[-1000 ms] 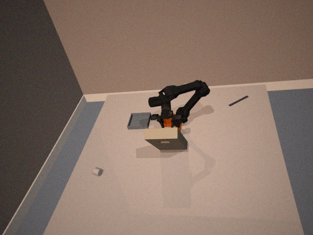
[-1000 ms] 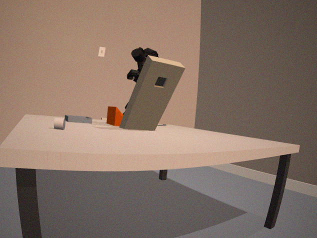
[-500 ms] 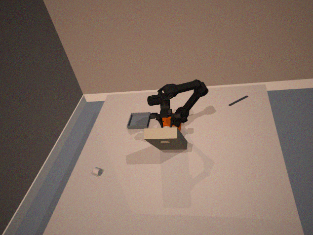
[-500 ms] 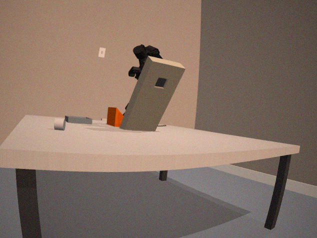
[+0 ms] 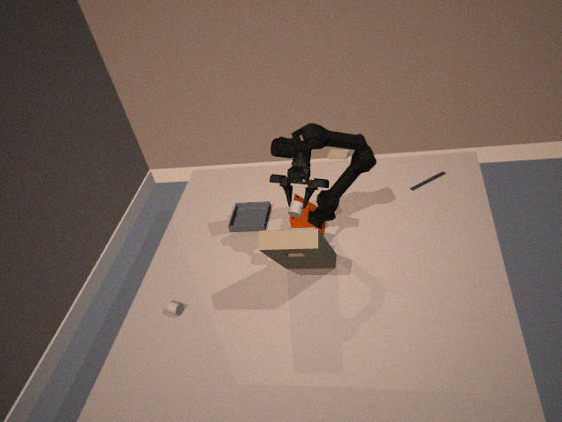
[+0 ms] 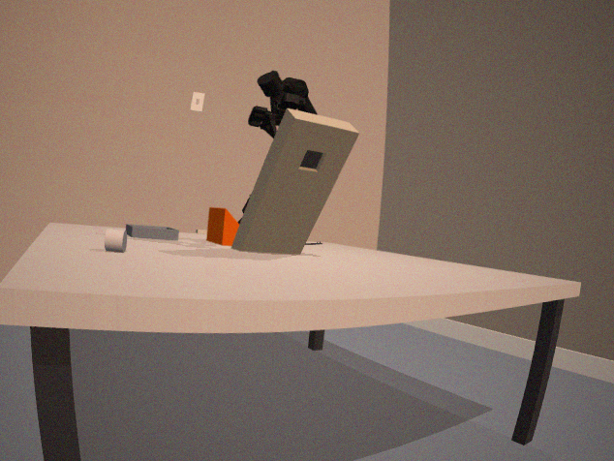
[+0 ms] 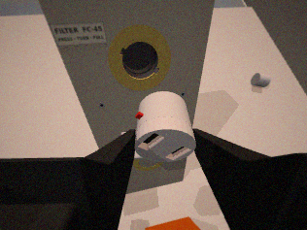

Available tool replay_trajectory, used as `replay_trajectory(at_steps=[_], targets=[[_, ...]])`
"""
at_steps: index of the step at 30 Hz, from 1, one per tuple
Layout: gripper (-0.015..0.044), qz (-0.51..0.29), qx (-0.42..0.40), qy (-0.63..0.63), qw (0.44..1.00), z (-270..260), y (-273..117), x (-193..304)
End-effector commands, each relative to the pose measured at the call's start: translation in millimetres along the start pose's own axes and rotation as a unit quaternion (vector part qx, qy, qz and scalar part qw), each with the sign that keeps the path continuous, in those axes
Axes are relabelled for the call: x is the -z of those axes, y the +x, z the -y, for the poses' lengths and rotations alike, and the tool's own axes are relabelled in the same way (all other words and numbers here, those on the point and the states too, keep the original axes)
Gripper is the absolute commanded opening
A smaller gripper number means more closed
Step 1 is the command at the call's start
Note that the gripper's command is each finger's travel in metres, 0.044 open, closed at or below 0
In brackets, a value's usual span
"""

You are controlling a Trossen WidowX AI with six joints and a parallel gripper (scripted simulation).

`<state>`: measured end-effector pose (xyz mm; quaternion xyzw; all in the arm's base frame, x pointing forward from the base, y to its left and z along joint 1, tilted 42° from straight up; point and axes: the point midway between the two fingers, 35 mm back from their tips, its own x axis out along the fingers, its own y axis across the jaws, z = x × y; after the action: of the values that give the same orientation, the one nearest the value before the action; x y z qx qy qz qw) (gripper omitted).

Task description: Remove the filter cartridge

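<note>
The white filter cartridge (image 5: pixel 295 208) (image 7: pixel 163 117) is out of the panel, with two slots on its near face and a red mark on its side. My gripper (image 5: pixel 297 205) (image 7: pixel 163 134) is shut on it, one finger on each side, and holds it in the air in front of the panel. The leaning service panel (image 5: pixel 288 240) (image 6: pixel 292 198) (image 7: pixel 92 72) shows an empty round socket with a yellow ring in the wrist view. The grey tray (image 5: pixel 249 229) (image 6: pixel 151 231) lies on the table, left of the gripper in the top view.
An orange wedge-shaped block (image 5: pixel 299 222) (image 6: pixel 220 227) stands beside the panel, near the arm's base. A second white cylinder (image 5: pixel 175 308) (image 6: pixel 115 239) (image 7: pixel 260 80) lies on the table, well away from the tray. A dark flat bar (image 5: pixel 427 180) lies at the far right.
</note>
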<state>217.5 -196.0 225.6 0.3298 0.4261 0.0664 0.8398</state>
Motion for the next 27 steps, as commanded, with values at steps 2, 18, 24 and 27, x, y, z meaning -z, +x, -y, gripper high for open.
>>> replay_trajectory(at_steps=[2, 18, 24, 27], targets=[[0.0000, 0.000, 0.002, 0.004, 1.000, 9.0, -3.8, -3.2], [0.0000, -0.024, -0.028, 0.001, 0.999, 78.4, 16.0, -10.4], [0.0000, -0.034, -0.013, 0.030, 0.999, 89.3, 17.5, -4.3], [0.0000, -0.051, 0.022, 0.082, 0.995, 114.8, 16.8, 6.1]])
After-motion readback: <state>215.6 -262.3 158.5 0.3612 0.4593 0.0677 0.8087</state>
